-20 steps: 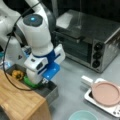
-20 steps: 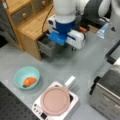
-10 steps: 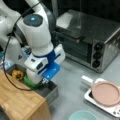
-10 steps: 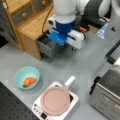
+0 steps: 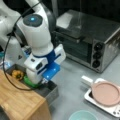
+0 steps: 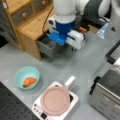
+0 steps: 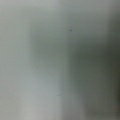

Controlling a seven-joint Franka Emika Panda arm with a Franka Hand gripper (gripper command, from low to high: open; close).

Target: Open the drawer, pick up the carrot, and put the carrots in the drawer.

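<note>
My gripper hangs low over the open drawer, its grip hidden from me, while the carrot lies in the bowl; rising straight should spare the rim.

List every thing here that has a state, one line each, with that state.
drawer: pulled open, with a yellow vegetable and a green vegetable inside.
gripper: down at the open drawer, fingers hidden.
carrot: lying in the teal bowl, not in the drawer.
pink pan: on the white induction cooker, bare.
toaster oven: door shut.
</note>
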